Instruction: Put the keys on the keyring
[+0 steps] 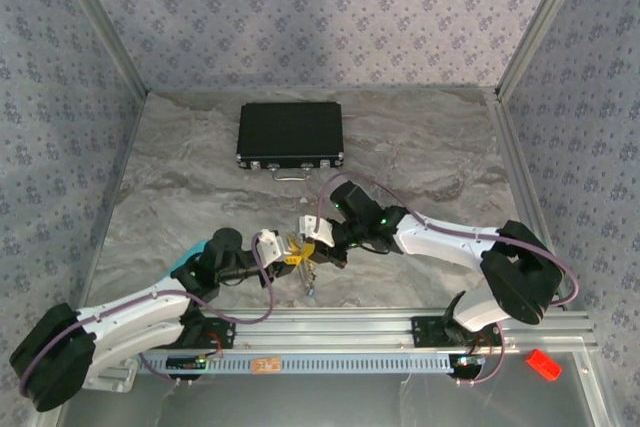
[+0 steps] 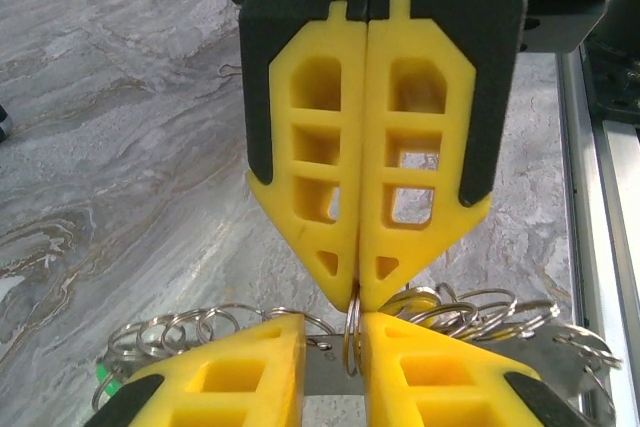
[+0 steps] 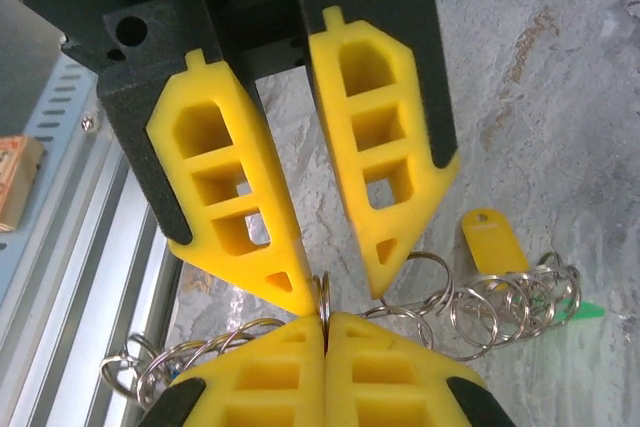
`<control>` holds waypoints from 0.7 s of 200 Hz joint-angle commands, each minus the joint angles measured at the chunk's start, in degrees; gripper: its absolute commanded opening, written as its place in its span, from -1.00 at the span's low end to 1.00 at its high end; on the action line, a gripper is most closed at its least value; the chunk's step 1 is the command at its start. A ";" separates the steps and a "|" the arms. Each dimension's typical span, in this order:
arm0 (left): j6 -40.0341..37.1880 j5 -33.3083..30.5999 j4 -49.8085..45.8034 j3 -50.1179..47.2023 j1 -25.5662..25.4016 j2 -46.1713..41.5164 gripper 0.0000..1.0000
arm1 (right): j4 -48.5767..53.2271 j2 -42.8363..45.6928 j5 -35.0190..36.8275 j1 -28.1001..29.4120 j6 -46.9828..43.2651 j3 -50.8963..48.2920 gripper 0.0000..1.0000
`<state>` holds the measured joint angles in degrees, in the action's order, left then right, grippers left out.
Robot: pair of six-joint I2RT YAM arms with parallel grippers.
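Working tip to tip well above the table (image 3: 560, 97): right gripper (image 3: 325, 322) clenched hard on a single loop of the keyring (image 3: 480, 307), left gripper (image 3: 340, 292) with jaws a little parted either side of that same loop, grasping nothing yet. Rest of the ring chain hanging in the air on both sides, green tag (image 3: 585, 310) at one end, a yellow-headed key (image 3: 490, 239) lying just beside the rings — threaded on or loose, cannot tell.

Judged to be the step of steadying the held loop so it can be prised open. Hold the right pinch firm and motionless. Bring the left tips in squarely on the loop's edge alone, clear of the neighbouring rings. Close slowly, watching for the thin wire twisting or slipping out sideways. Avoid any hard pull upward — likely to drag the whole chain and shift the key.
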<state>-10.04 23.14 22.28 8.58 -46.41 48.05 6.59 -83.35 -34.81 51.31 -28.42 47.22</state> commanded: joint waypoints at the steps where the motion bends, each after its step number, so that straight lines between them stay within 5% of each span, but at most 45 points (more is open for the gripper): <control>1: -1.14 0.32 -1.75 2.32 -0.06 -0.35 -0.60 | 7.82 -0.19 3.44 1.43 -5.05 4.37 -1.00; 67: -2.00 1.78 -0.37 3.03 -0.06 1.74 -1.00 | 4.63 0.69 1.14 1.83 -2.55 4.11 -1.00; 93: -1.06 2.33 2.95 1.91 -0.08 1.65 -1.00 | -4.33 3.38 -1.33 -1.90 3.15 -1.81 -0.50; 140: -0.40 2.62 5.23 1.17 -0.02 2.22 -1.00 | -7.40 2.85 -2.26 -3.46 5.72 -5.10 -0.48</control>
<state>-11.03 24.45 23.31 9.69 -46.52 50.06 2.13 -80.66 -34.83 47.70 -25.23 43.13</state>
